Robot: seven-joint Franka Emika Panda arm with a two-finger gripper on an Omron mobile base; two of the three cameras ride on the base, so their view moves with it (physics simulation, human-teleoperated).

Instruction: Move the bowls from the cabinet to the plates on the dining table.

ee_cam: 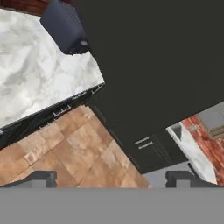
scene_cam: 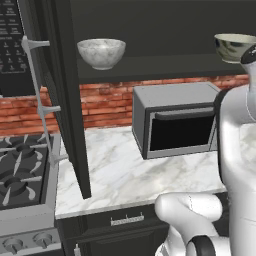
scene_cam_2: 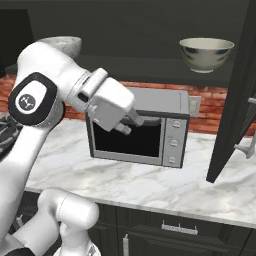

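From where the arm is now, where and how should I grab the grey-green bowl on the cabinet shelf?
Probably by the cream rim of the grey-green bowl, on its side nearest the robot, one finger inside and one outside. It stands upright, mouth up, on the open cabinet shelf, and looks too wide to span. The gripper is open.

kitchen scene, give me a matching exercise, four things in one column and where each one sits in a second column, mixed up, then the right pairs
Things:
1. marbled bowl
2. grey-green bowl
3. microwave
4. stove

Places:
A. on the marble counter, against the brick wall
B. left of the counter, under the open cabinet door
C. cabinet shelf, left end
D. cabinet shelf, right end

Pairs: 1-C, 2-D, 3-A, 4-B
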